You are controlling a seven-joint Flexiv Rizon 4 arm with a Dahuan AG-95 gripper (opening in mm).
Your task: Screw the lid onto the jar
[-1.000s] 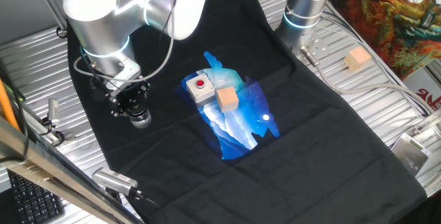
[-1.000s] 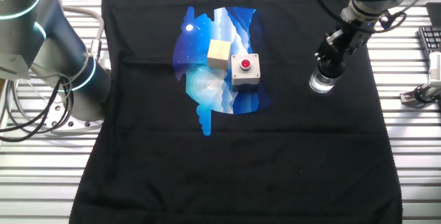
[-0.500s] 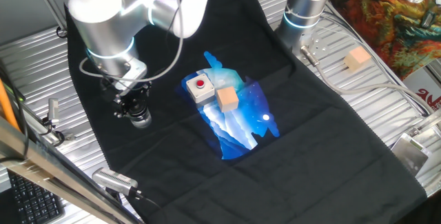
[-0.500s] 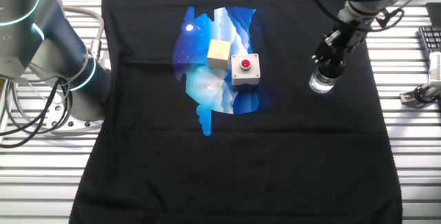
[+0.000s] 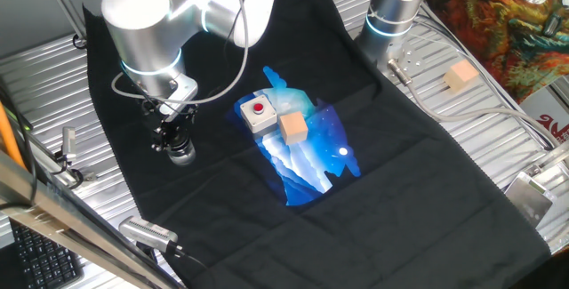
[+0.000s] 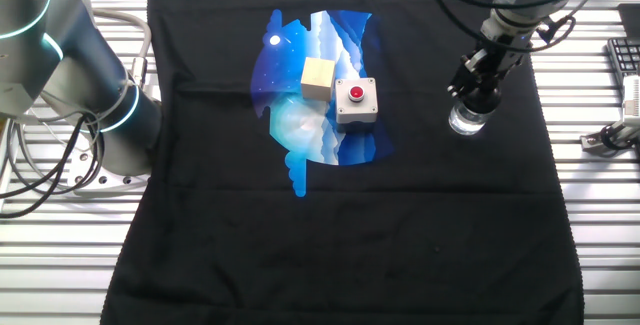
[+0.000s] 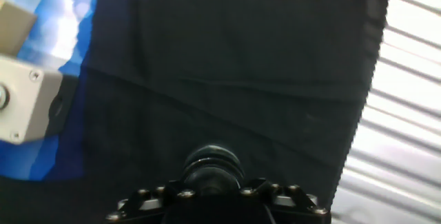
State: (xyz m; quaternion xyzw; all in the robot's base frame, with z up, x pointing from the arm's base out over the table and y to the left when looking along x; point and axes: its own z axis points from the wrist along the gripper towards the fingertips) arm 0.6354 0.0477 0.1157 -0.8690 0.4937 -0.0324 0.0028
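Standing on the jar (image 6: 468, 120), the claw (image 6: 477, 96) seems closed around the black lid (image 7: 213, 166).

table (image 6: 60, 255): ribbed metal | black cloth (image 6: 400, 225) on it | wooden cube (image 5: 461, 76) on bare metal

Even bright overhead light, glare on metal slats (image 5: 498, 138), soft shadows, hand view blurred throughout
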